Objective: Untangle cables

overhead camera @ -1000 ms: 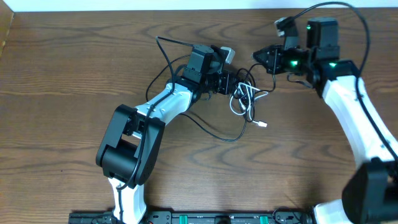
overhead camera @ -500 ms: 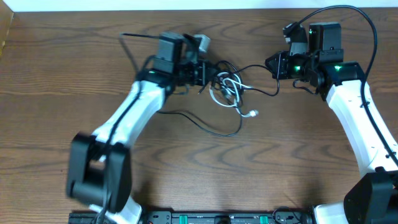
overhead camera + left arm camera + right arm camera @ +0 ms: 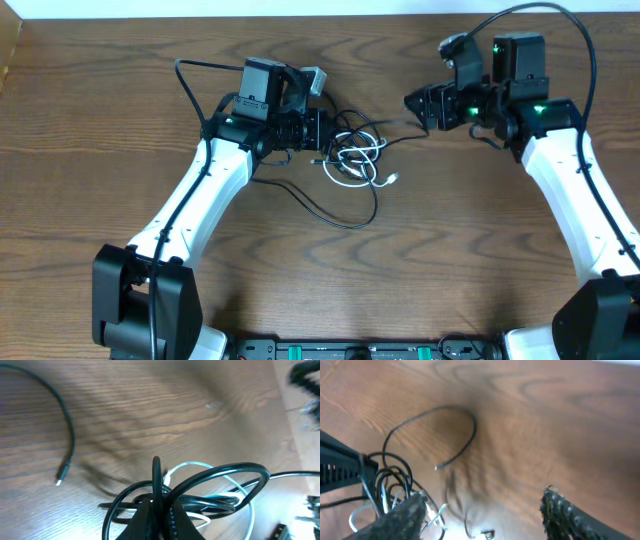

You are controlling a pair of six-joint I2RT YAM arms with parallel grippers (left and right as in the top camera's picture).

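The cables hang as a small tangle from my left gripper above the wooden table, just right of centre toward the back. The black cable [image 3: 372,205] loops out toward the front; the white cable [image 3: 352,168] is coiled inside, its plug [image 3: 393,180] pointing right. My left gripper [image 3: 322,132] is shut on a strand of the black cable [image 3: 235,467] at the tangle's left side, with the white cable [image 3: 192,465] just behind it. My right gripper [image 3: 412,103] hangs open to the right of the tangle, holding nothing. In the right wrist view its fingers [image 3: 402,517] stand wide apart over bare wood, beside the black cable's loose end [image 3: 470,435].
The wooden table [image 3: 480,260] stretches to the front and both sides. A white strip [image 3: 200,8] runs along the back edge. Thick black wires arch over each arm. The arms' base rail [image 3: 330,350] lies at the front edge.
The left gripper has carried the tangle to the left while still shut on the black cable. The right gripper has opened and let go of the black strand it held.
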